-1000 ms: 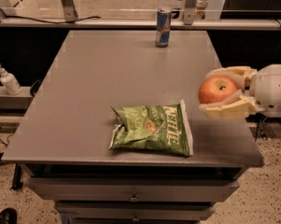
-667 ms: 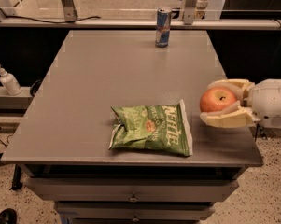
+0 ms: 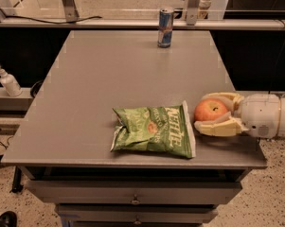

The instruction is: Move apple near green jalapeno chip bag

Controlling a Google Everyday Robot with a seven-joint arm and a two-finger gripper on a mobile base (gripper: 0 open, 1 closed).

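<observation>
At the bottom of the frame, the drawer fronts (image 3: pixel 132 200) sat under the near edge of the grey table (image 3: pixel 109 79), and a dark shoe (image 3: pixel 4 219) showed in the lower left corner. Just above that edge, a little right of centre, the green jalapeno chip bag (image 3: pixel 154 131) lay flat and crinkled, with its white edge turned toward the right side of the picture. Just beside that white edge, at the right of the frame, was the apple (image 3: pixel 212 110), red-orange with a paler patch. The gripper (image 3: pixel 201 112) reached in from the right edge of the frame, low over the table's right side. Its two pale fingers (image 3: pixel 218 128) were pinching the apple, one above it in the picture and one below. Whether the apple touched the tabletop could not be told. Farther back, at the left edge, a white pump bottle (image 3: pixel 8 81) stood on a ledge off the table. At the far end of the table, top centre, a slim blue and silver can (image 3: pixel 165 28) stood upright.
</observation>
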